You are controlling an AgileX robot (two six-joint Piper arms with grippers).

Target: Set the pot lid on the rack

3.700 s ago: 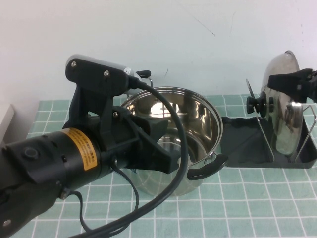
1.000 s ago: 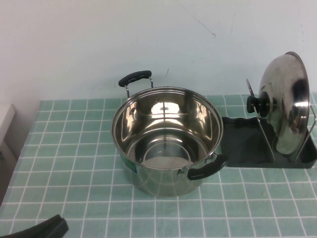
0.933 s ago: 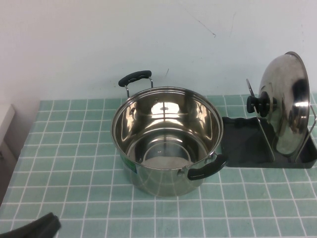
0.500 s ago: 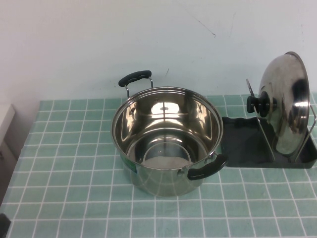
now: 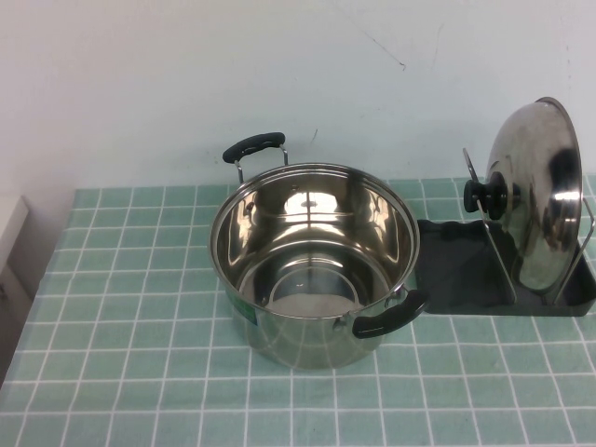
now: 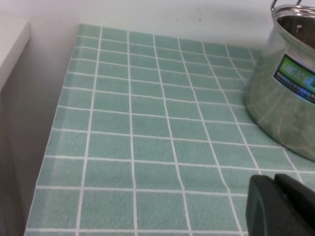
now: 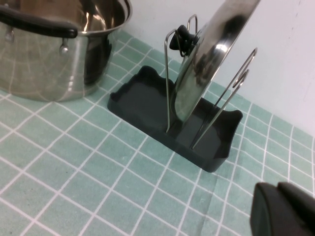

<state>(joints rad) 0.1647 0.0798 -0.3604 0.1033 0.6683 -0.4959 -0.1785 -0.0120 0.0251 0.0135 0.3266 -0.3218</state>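
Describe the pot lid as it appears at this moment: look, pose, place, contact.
The pot lid is a shiny domed steel disc with a black round knob facing the pot. It stands on edge, slightly tilted, in the rack, between upright wire loops. Neither the left gripper nor the right gripper touches it.

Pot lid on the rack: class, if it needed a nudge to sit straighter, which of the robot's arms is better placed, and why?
Probably the right. The pot lid stands on edge between the rack's wire loops on the table's right side, and the right gripper is drawn back on that same side. The left gripper is drawn back at the front left, further away.
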